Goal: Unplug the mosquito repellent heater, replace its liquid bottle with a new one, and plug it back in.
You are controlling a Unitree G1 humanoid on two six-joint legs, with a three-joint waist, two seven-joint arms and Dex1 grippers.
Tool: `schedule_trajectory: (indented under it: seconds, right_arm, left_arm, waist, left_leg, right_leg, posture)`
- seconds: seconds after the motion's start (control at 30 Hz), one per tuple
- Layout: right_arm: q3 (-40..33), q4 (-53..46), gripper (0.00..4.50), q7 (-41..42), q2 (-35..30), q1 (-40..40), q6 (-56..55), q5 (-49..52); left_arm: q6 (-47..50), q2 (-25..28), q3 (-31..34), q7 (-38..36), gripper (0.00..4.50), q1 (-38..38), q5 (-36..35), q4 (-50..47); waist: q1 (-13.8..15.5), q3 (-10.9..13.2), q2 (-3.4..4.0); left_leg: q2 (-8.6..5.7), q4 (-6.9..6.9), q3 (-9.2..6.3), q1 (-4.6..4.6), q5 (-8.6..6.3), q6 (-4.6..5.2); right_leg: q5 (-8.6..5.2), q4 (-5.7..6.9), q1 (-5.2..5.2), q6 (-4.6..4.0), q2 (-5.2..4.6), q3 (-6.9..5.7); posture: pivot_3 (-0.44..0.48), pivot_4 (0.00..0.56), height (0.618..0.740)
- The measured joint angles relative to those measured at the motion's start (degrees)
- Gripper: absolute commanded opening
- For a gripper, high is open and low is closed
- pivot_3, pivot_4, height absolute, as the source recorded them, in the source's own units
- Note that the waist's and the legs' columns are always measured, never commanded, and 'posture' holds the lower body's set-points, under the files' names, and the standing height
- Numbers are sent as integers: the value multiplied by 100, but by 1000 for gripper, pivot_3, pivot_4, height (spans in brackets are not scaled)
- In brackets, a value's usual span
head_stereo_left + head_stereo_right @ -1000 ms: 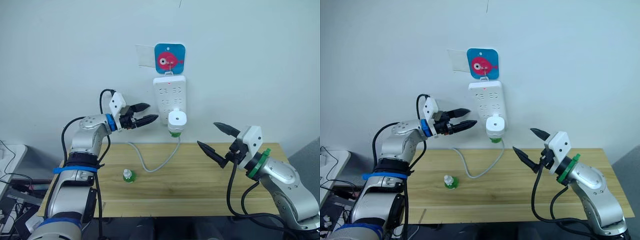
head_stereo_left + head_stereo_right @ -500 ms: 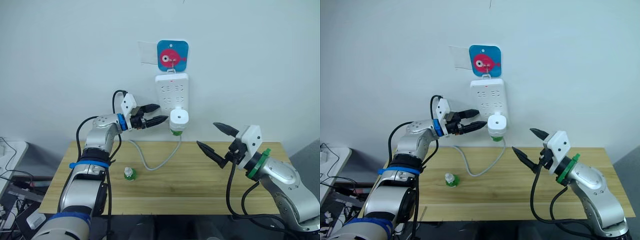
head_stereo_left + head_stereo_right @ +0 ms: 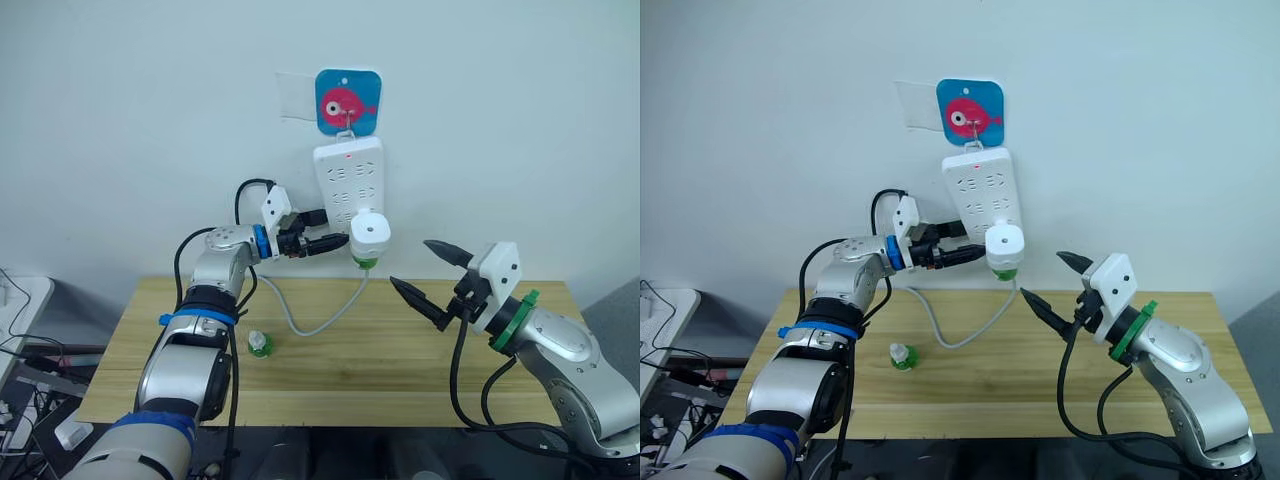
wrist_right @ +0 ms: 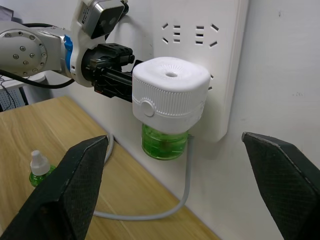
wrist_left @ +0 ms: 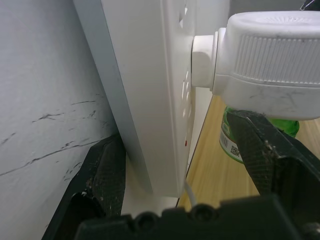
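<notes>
Heater: mosquito repellent heater [image 3: 369,234] plugged into wall power strip [image 3: 349,180], liquid bottle [image 4: 164,142] beneath it.
Left gripper [image 5: 182,175]: fingers apart, straddling the strip's edge beside heater.
Right gripper [image 3: 432,276]: fingers spread, empty, near heater.
New one [image 3: 259,344]: upright on table [image 3: 400,365].

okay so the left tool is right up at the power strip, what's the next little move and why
Probably close the left tool on the power strip to brace it. One finger is behind the strip at the wall, the other in front, under the mosquito repellent heater, which is plugged in; the open right tool waits nearby.
</notes>
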Motion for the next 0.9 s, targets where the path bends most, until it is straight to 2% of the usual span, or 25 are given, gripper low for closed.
schedule_trajectory:
  seconds: [0.13, 0.3, 0.43, 0.6, 0.77, 0.9]
  right_arm:
    - [0, -24, 4500, -52, 6, 0, 20, 8]
    - [-1, -72, 4500, -83, 24, -4, 111, 76]
    - [-2, -248, 4500, -194, 105, 6, 261, 185]
    - [-2, -481, 4500, -362, 175, 27, 483, 306]
    - [-3, -767, 4500, -633, 253, 20, 806, 462]
    - [2, -947, 4500, -1023, 435, -118, 1258, 628]
  left_arm:
    - [316, 9, -1, -95, 3639, 47, -30, -366]
    - [897, 106, 9, -94, 3639, 277, -216, -1159]
    - [1325, 263, 7, -73, 2812, 555, -354, -1803]
    - [1629, 441, 6, -24, 1311, 771, -390, -2277]
    - [1663, 383, -6, 279, 1309, 797, -344, -2383]
    - [1593, 159, -15, 572, 1309, 795, -293, -2407]
  waist:
    - [-83, 43, 5]
    - [-209, 44, 6]
    - [-257, 47, 11]
    - [-257, 51, 16]
    - [-242, 58, 15]
    - [-222, 101, 13]
  left_leg:
    - [1, -1, -4, -18, 0, 0]
    - [4, 3, -4, -86, 7, -10]
    - [14, 0, -4, -91, 25, -40]
    - [16, -1, -4, -90, 16, -24]
    - [14, 0, -4, -90, 15, -23]
    - [13, 8, -6, -90, 17, -23]
  right_leg:
    - [0, 0, -15, 0, 0, -5]
    - [0, 6, -84, -2, -4, -3]
    - [1, 9, -94, -3, -8, -2]
    - [1, 10, -94, -3, -5, -2]
    - [1, 11, -93, -3, -6, -3]
    - [9, 12, -88, -13, -8, -4]
  posture:
    - [-196, 193, 740]
    - [-193, 196, 740]
    - [-189, 197, 740]
    - [-191, 199, 740]
    - [-203, 211, 740]
    - [-232, 242, 740]
